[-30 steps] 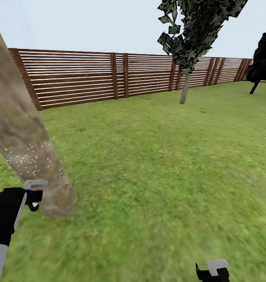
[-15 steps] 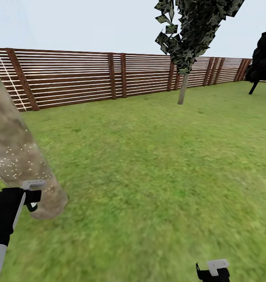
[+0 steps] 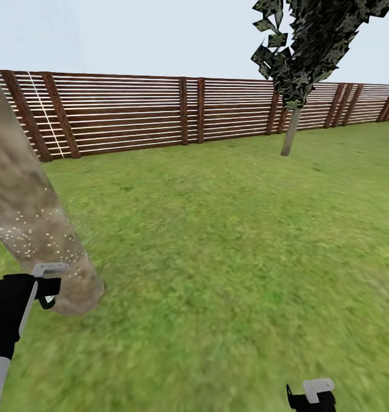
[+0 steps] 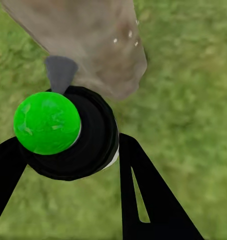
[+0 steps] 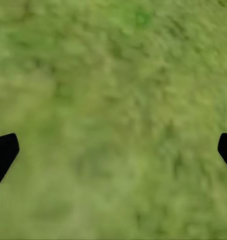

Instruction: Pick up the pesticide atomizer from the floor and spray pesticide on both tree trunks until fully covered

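Note:
The nearer tree trunk [image 3: 28,217] leans across the left of the head view, mottled grey-tan, with white pesticide specks [image 3: 40,237] scattered over its lower part. My left gripper [image 3: 44,284] hangs right beside the trunk's base. In the left wrist view its black fingers [image 4: 143,190] are shut on the atomizer [image 4: 68,132], seen here as a round black body with a green cap and a grey nozzle [image 4: 60,72] aimed at the trunk [image 4: 98,45]. The second tree [image 3: 290,133] stands far off by the fence. My right gripper [image 3: 312,395] is low at the right, open over grass [image 5: 113,150].
A brown slatted fence [image 3: 131,111] closes the lawn at the back. Open grass [image 3: 229,240] stretches between the near trunk and the far tree, whose dark leafy crown [image 3: 320,40] hangs at the upper right.
The whole picture has swung sideways, so the camera turned; the dark tree at the right edge has left the view. Both arms hold their places, and specks still dot the trunk.

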Available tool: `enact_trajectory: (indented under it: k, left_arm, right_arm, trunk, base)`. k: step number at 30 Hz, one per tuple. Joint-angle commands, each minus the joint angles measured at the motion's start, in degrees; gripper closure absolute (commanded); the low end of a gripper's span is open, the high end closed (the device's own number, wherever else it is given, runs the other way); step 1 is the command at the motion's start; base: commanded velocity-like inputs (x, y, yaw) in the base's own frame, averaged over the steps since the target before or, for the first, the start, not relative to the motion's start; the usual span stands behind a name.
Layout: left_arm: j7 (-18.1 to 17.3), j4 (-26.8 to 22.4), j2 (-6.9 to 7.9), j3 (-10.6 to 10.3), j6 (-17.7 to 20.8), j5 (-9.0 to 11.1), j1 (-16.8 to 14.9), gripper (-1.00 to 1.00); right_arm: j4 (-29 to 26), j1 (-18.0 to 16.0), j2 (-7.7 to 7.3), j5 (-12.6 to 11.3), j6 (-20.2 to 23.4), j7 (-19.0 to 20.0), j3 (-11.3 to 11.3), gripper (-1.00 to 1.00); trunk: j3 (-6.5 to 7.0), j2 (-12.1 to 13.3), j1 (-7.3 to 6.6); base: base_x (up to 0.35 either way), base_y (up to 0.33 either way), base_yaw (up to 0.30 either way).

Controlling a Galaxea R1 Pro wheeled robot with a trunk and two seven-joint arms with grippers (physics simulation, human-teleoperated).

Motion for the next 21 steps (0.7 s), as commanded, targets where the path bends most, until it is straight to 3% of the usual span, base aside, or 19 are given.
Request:
enact_trajectory:
  k: [1,7,11,21]
  left_arm:
    - [-0.3,0.0,-0.01,0.0,0.2,-0.8,0.0,1.0]
    - [-0.3,0.0,0.07,-0.1,0.2,-0.8,0.0,1.0]
    - [-0.3,0.0,0.06,-0.1,0.3,-0.8,0.0,1.0]
    - [-0.3,0.0,0.14,0.0,0.3,-0.8,0.0,1.0]
  right_arm:
    - [0.1,0.0,0.0,0.6,-0.2,-0.3,-0.3,-1.0]
    - [0.1,0.0,0.0,0.6,-0.2,-0.3,-0.3,-1.0]
    - [0.1,0.0,0.0,0.6,-0.2,-0.3,-0.3,-1.0]
    - [0.1,0.0,0.02,0.6,-0.2,-0.3,-0.2,-1.0]
  trunk:
    - [-0.05,0.0,0.02]
    - [-0.05,0.0,0.02]
    - [-0.05,0.0,0.02]
    - [-0.05,0.0,0.02]
  base:
    - [0.33,-0.017,0.087]
    - [0.331,-0.019,0.013]
    - [0.12,-0.201,0.008]
    - [0.002,-0.269,0.255]
